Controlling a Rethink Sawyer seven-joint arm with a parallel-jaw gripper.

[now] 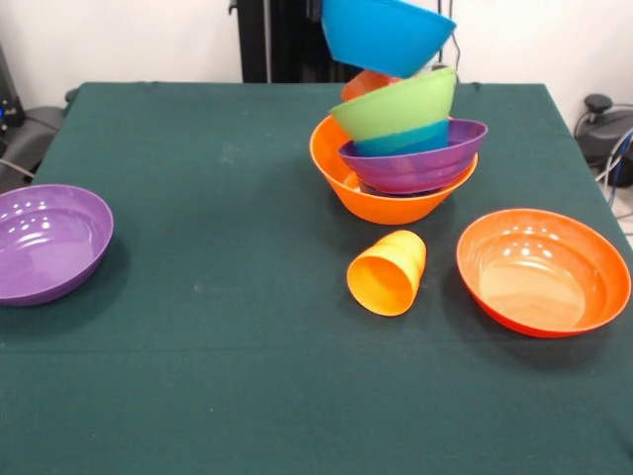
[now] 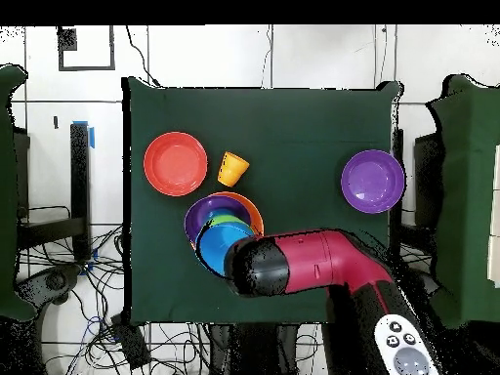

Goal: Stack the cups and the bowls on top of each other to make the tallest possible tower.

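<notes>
1. Three loose pieces on the green table (image 1: 198,376), all clear of the large yellow-orange bowl (image 1: 376,203), the base of the tower.
2. Nested in that bowl and tipped to one side, a shallow purple bowl (image 1: 415,163). On top of it a band of blue bowl (image 1: 401,141), then a lime green bowl (image 1: 396,104), also tilted.
3. Behind the green bowl's rim, a sliver of red-orange, apparently the red-orange cup (image 1: 364,84), mostly hidden.
4. Highest of all, directly above the big bowl, a medium blue bowl (image 1: 386,35), tilted and cut off by the picture's top edge. Hard to tell whether touching the pieces under it or held clear of them.
5. Just in front of the big bowl, close but apart from it, the yellow-orange cup (image 1: 388,274), lying on its side with its mouth towards the front camera.
6. To the front and picture-right of the big bowl in the front view, near the cup, a wide red-orange bowl (image 1: 544,272), upright and empty.
7. Well apart from the big bowl, towards the table's picture-left edge in the front view, a second purple bowl (image 1: 49,242), upright and empty.
8. Seen from overhead, the red and black arm (image 2: 312,262) reaching over the big bowl and covering part of the stack.
9. Little sight of the gripper: hidden beneath the arm from overhead, all but a fingertip out of frame from the front. Grasping the top bowl.
</notes>
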